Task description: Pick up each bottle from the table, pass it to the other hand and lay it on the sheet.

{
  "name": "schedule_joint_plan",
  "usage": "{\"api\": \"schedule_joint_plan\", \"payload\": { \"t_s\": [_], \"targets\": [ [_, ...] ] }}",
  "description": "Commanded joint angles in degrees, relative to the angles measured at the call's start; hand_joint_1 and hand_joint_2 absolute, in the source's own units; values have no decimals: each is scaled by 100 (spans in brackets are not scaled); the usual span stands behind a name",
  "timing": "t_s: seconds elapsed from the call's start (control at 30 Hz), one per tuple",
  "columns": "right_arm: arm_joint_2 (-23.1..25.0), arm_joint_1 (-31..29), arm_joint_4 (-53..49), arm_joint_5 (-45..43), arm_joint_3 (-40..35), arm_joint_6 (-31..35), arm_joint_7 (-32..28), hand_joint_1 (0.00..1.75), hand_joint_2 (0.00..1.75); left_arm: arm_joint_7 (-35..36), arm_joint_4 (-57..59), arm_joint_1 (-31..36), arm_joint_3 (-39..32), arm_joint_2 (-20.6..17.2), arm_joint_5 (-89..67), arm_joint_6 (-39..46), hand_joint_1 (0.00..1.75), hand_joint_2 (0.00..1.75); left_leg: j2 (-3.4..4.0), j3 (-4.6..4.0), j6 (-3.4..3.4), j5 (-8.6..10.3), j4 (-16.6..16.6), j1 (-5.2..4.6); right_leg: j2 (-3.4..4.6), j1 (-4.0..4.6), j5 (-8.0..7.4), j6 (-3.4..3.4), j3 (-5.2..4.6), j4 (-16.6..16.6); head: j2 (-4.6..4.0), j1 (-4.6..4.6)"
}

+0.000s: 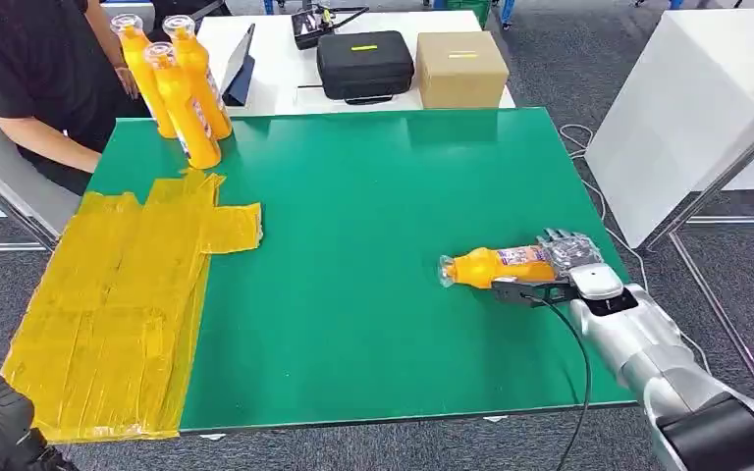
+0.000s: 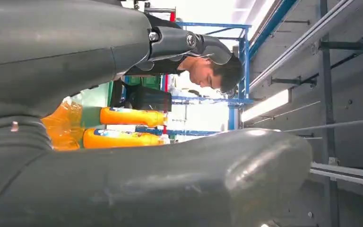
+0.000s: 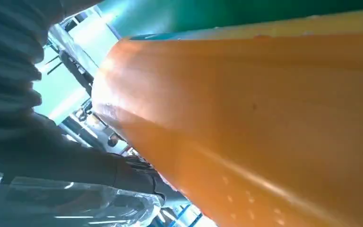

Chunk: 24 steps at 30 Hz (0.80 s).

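Orange bottle [image 1: 496, 265] lying on its side on the green bench [image 1: 373, 245], near the right edge, clear cap end pointing toward the yellow sheet [image 1: 118, 294]. Right hand [image 1: 565, 263] wrapped around its base end, fingers [image 1: 562, 245] curled over the top and the thumb along the near side, gripping it; can't tell if the bottle is lifted or resting on the bench. In the right wrist view the orange bottle [image 3: 264, 127] sits right against the camera with the hand [image 3: 38, 142] beside it.

Yellow sheet is taped over the left part of the bench, running from the near left corner up toward the far left, well apart from the held bottle. Three more orange bottles [image 1: 185, 98] stand upright in a tight cluster at the far left corner, just past the sheet's far end.

Left hand [image 2: 123, 118] seen up close in the left wrist view, grey thumb and a darker finger spread apart, nothing between them; two standing bottles [image 2: 123, 127] show through the gap.

Person in black [image 1: 39, 88] sits at the far left corner. Behind the bench, a white table [image 1: 275, 59] carries a black case [image 1: 363, 64] and a cardboard box [image 1: 461, 69].
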State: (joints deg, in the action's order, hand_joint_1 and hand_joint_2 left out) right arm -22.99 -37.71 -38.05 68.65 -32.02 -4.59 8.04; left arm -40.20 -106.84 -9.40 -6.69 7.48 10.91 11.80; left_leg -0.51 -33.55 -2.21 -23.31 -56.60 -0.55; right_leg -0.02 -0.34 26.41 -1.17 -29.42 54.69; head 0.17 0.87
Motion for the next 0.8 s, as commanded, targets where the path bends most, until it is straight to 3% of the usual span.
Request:
{"api": "schedule_joint_plan", "payload": {
  "t_s": [0.03,0.7,0.73,0.77,0.8],
  "targets": [
    [57,-89,357,-12,-165,-36,8,0,175,20,137,49,-112,24,-7,-17,0,0,3,7,10,-3,3,3,1,3,1,2,9,-6,0,-2],
    [-20,-20,356,-70,-167,-63,-18,0,175,20,195,62,-97,-11,11,-23,0,0,-1,11,13,-4,5,3,-4,3,3,2,14,-9,0,-2],
    [-26,6,365,-84,-185,-103,-49,61,175,20,204,79,-95,-11,19,-30,0,0,-2,8,9,-3,3,3,-4,2,2,2,11,-7,0,0],
    [-26,57,363,-92,-197,-109,-52,175,175,20,220,103,-89,-6,16,-33,0,0,-3,12,17,-5,5,5,-7,4,4,3,17,-11,0,-2],
    [-14,109,374,-102,-201,-110,-41,175,175,20,247,133,-80,-7,13,-23,0,0,-4,11,13,-3,5,4,-7,3,3,2,15,-10,0,-2]
  ]
}}
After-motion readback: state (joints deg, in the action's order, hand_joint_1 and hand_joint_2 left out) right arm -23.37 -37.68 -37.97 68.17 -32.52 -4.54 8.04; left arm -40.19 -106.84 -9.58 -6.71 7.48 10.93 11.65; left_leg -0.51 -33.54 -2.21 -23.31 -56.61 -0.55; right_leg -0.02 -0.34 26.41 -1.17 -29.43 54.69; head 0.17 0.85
